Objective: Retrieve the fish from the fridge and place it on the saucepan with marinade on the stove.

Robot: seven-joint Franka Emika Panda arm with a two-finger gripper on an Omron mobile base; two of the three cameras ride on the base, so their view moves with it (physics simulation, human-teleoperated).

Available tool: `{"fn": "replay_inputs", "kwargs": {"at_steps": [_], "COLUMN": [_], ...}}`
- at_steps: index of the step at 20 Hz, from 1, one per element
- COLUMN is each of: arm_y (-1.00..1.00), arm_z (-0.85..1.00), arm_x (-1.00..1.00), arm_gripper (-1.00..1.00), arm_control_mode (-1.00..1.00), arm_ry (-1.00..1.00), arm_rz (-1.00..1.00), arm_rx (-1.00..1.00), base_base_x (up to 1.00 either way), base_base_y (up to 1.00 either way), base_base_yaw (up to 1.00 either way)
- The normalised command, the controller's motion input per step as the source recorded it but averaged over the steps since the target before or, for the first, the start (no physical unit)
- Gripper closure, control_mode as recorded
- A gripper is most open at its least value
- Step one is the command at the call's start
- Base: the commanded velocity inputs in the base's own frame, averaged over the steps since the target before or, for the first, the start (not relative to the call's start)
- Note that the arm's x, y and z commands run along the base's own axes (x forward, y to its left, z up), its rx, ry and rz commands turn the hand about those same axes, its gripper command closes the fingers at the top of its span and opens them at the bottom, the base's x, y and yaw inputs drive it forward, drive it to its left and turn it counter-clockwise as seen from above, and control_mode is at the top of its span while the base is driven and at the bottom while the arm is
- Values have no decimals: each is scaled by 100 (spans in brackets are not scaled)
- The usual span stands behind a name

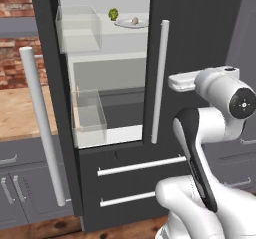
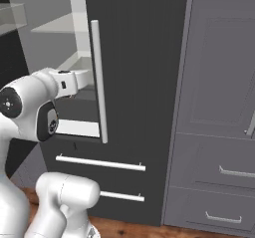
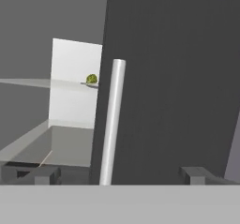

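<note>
The tall dark-grey fridge [image 1: 200,28] has its left door swung open on a white interior [image 1: 120,45] with clear bins [image 1: 80,29]. Its right door is closed. My gripper [image 1: 171,81] hovers open and empty just in front of the right door's pale handle [image 1: 160,80], about halfway up it. In the hand view that handle [image 3: 111,124] rises between my spread fingertips [image 3: 43,174], near my gripper [image 3: 119,175]. From the right, my gripper [image 2: 85,80] sits just left of the handle [image 2: 98,82]. The fish, saucepan, marinade and stove are out of view.
A white plate [image 1: 125,24] on the upper shelf carries a beige lump, with a green item [image 1: 113,14] beside the plate. Two drawers [image 1: 140,166] lie below. The open door's handle [image 1: 42,128] stands left. Grey cabinets [image 2: 219,107] flank the right, with a wooden counter [image 1: 15,113] on the left.
</note>
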Motion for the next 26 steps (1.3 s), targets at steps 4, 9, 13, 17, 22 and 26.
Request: {"fn": "replay_inputs", "kwargs": {"at_steps": [4,9,13,17,22,26], "arm_y": [0,0,0,0,0,0], "arm_z": [-9,-6,-10,-18,-24,-28], "arm_x": [44,47,52,59,71,80], "arm_gripper": [-100,-100,-100,-100,-100,-100], "arm_control_mode": [-100,-100,-100,-100,-100,-100], "arm_ry": [0,0,0,0,0,0], "arm_rz": [0,0,0,0,0,0], "arm_rx": [0,0,0,0,0,0], "base_base_x": [0,0,0,0,0,0], "base_base_y": [0,0,0,0,0,0], "base_base_yaw": [0,0,0,0,0,0]}}
